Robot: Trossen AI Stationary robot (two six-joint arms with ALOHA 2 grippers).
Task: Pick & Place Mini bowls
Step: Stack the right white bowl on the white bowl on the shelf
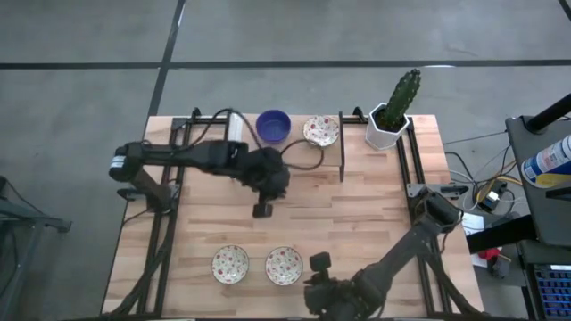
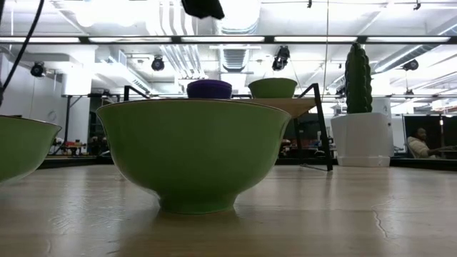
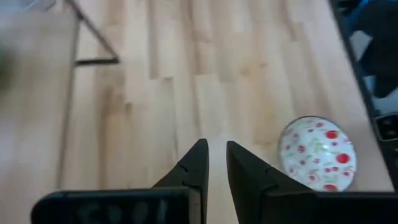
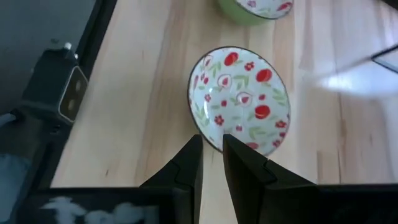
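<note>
One cobalt blue mini bowl (image 1: 273, 125) and a floral one (image 1: 321, 131) stand on their feet at the table's far edge. Two more floral bowls (image 1: 230, 264) (image 1: 284, 266), green outside, stand near the near edge. The other mini bowls are out of view. My left gripper (image 1: 263, 209) (image 3: 215, 155) hangs slightly open over the bare middle of the table; its wrist view shows one floral bowl (image 3: 317, 152) off to the side. My right gripper (image 1: 318, 261) (image 4: 211, 146) is slightly open, raised just right of the nearer floral bowl (image 4: 239, 99), its tips lined up with that bowl's rim.
A white hexagonal cactus pot (image 1: 388, 125) stands at the far right corner. Black frame bars (image 1: 341, 147) run along the far and side edges. In the low view a near bowl (image 2: 193, 153) fills the foreground. Bare wood lies between the bowl rows.
</note>
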